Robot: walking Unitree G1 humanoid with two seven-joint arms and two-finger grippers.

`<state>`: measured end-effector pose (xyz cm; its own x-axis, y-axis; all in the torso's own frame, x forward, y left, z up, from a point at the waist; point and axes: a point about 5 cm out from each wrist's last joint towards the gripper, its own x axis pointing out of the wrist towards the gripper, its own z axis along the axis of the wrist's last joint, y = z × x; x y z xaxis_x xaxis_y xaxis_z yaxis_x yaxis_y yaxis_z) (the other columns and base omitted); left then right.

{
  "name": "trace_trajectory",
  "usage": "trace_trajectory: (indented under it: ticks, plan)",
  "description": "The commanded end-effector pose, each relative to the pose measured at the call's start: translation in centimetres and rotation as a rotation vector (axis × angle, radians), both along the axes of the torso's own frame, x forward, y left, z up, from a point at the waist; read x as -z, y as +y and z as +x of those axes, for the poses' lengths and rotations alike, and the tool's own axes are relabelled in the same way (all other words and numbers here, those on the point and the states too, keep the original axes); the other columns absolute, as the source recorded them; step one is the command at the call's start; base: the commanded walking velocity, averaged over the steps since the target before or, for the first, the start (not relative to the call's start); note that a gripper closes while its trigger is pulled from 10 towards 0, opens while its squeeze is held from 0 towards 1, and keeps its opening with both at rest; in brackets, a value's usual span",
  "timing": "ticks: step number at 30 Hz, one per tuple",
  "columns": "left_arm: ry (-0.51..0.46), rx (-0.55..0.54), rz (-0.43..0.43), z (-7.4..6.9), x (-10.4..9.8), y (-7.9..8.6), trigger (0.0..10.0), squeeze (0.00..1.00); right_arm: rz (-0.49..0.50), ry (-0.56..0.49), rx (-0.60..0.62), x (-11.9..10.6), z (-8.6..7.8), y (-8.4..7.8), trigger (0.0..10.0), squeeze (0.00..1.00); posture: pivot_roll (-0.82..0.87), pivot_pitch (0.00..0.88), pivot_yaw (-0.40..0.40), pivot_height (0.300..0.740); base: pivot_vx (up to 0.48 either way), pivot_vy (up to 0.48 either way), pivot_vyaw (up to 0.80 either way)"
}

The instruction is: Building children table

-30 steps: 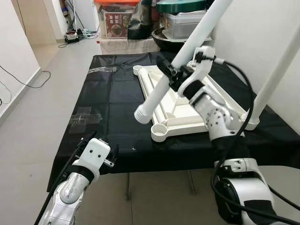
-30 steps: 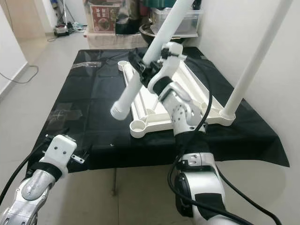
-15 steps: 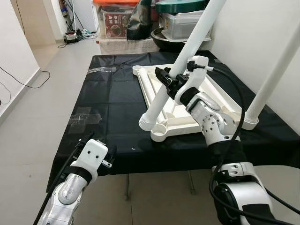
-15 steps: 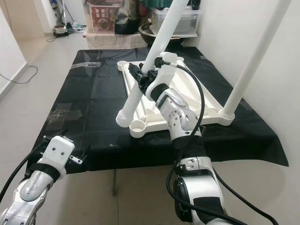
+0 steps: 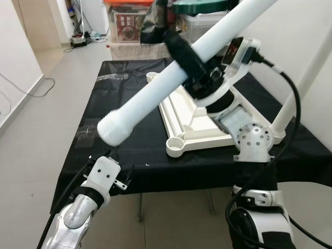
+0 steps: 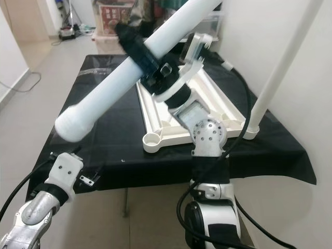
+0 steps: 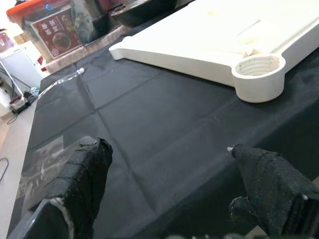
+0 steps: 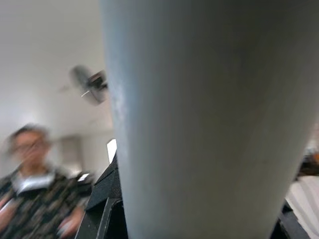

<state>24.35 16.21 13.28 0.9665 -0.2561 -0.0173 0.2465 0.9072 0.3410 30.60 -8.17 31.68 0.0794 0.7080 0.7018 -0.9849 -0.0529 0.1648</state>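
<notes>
Right tool (image 5: 188, 56) is clamped around the white table leg (image 5: 155, 93), which has been lifted off the near corner socket (image 5: 176, 144) it approached half a second ago; seating is judged undone. Its long axis runs from 1 o'clock high down to 7 o'clock, the threaded end hanging above the black worktop (image 5: 129, 104). Left tool (image 7: 169, 189) is held spread at the worktop's near edge.

tabletop (image 5: 228, 116) upside down on cloth-covered table (image 5: 124, 109), toward its right | one table leg (image 5: 301, 78) upright in near-right corner socket | second table leg (image 5: 171, 78) slanting above tabletop's left side | empty socket (image 5: 176, 145) at near-left corner | storage boxes (image 5: 129, 21) behind table
</notes>
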Motion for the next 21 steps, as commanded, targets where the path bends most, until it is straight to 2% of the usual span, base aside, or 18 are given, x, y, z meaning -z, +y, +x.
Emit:
trace_trajectory:
  ticks: [1, 11, 15, 17, 19, 20, 21]
  plan:
    - [0.022, 0.012, 0.001, 0.0, 0.4, 0.0, 10.0, 0.00, -0.024, -0.081, -0.042, -0.3, -0.9, 0.3, 0.0, 0.00, 0.04, 0.000, -0.037, 0.740, 0.000, 0.000, 0.00]
    - [0.025, 0.020, 0.000, 0.0, 0.5, 0.0, 10.0, 0.00, -0.050, -0.106, -0.091, -0.1, -1.6, 0.1, 0.0, 0.00, 0.04, 0.000, -0.032, 0.740, 0.000, 0.000, 0.00]
    - [0.028, 0.058, -0.008, 0.0, 0.4, -0.2, 10.0, 0.00, -0.080, -0.125, -0.101, 0.4, -2.0, -0.1, 0.0, 0.00, 0.03, 0.000, -0.028, 0.740, 0.000, 0.000, 0.00]
    - [0.041, 0.117, -0.012, -0.3, 0.3, -0.6, 10.0, 0.00, -0.106, -0.121, -0.064, 0.7, -1.7, 0.0, 0.0, 0.00, 0.03, 0.000, -0.028, 0.740, 0.000, 0.000, 0.00]
    - [0.041, 0.117, -0.012, -0.3, 0.3, -0.6, 10.0, 0.00, -0.106, -0.121, -0.064, 0.7, -1.7, 0.0, 0.0, 0.00, 0.03, 0.000, -0.028, 0.740, 0.000, 0.000, 0.00]
    - [0.048, 0.148, -0.021, -0.5, 0.2, -0.8, 10.0, 0.00, -0.130, -0.113, -0.012, 0.9, -1.2, 0.1, 0.0, 0.00, 0.03, 0.000, -0.028, 0.740, 0.000, 0.000, 0.00]
    - [0.056, 0.186, -0.031, -0.8, 0.0, -1.1, 10.0, 0.00, -0.187, -0.066, 0.093, 1.3, 0.1, 0.3, 0.0, 0.00, 0.03, 0.000, -0.030, 0.740, 0.000, 0.000, 0.00]
